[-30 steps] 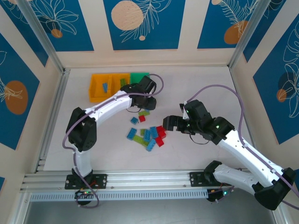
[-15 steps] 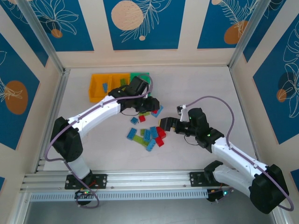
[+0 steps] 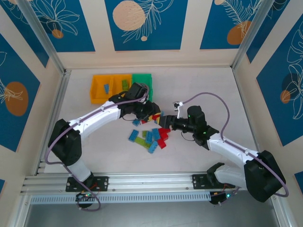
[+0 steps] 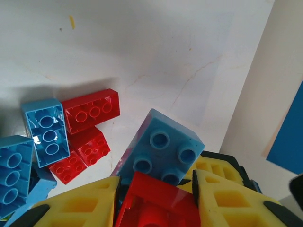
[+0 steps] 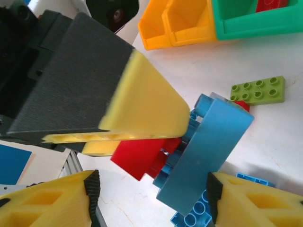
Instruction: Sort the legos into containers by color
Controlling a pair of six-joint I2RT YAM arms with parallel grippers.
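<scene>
1. red plastic sits clenched between the yellow pads of the left gripper (image 4: 156,187): a red brick (image 4: 154,208), with a blue brick (image 4: 163,151) stuck on its far face.
2. the right gripper (image 5: 154,191) has come in from the right to meet it. a second ago its jaws stood wide and well apart from the pair. now they have narrowed to either side of the blue brick, one finger touching it and the other with a gap left. not clamped yet, as far as i can see.
3. the left arm has also dropped back from beside the green bin (image 3: 142,78) towards the middle of the table (image 3: 213,85), well above the loose bricks (image 3: 149,137).
4. my guess: the joined pair can't be sorted as one piece, so the two arms mean to pull it apart first.
5. beyond them a lime brick (image 5: 258,90) lies next to a red one. the orange bins (image 5: 180,23) and the green bin wait at the back, and something red already lies in the green one.
</scene>
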